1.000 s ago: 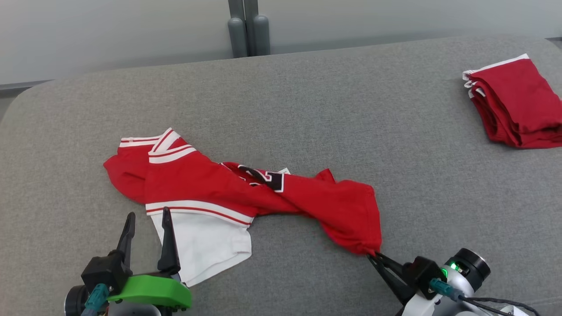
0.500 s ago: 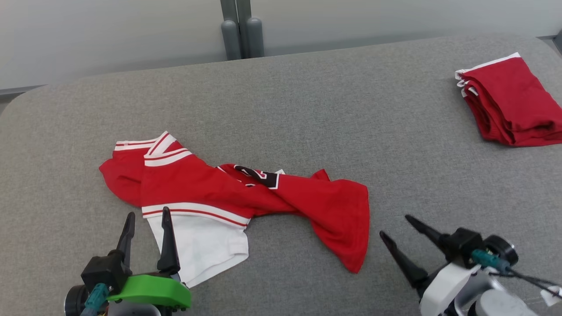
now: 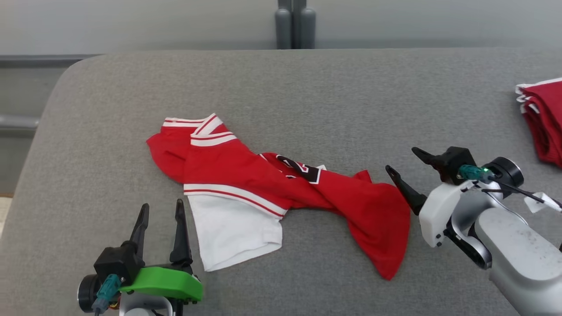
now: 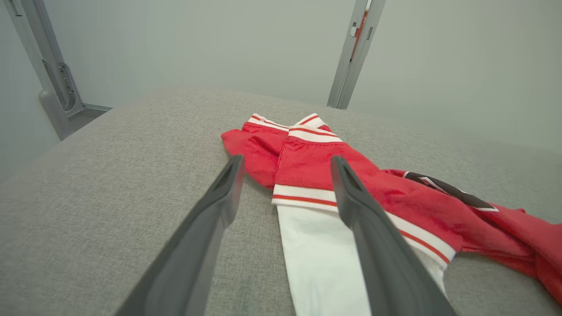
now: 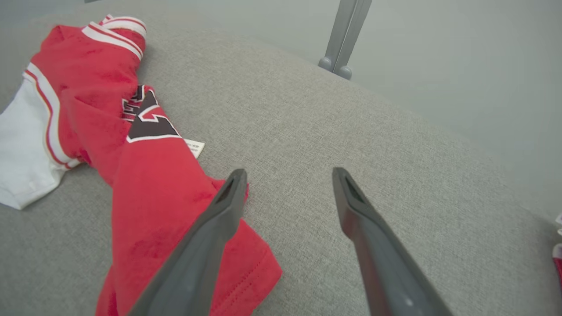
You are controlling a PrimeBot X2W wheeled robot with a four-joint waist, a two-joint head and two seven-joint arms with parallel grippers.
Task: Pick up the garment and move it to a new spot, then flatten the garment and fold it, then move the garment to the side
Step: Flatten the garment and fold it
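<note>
Head view: my right gripper [image 3: 401,159], clamped on the red jersey's [image 3: 263,184] hem corner a second ago, now stands with fingers apart, just right of the cloth. The jersey lies crumpled mid-way across the grey cushion [image 3: 307,87]. The left gripper [image 3: 162,204] is spread and empty by the white panel.

Left wrist view: fingers apart above the white panel, gripping nothing.

Right wrist view: fingers apart over the hem, nothing held.

I judge the relocation finished and flattening due next.

Bright, even, diffuse light; shadows faint. Wrist views bow at edges (left fingers [image 4: 193,250] soft toward 6 o'clock).
</note>
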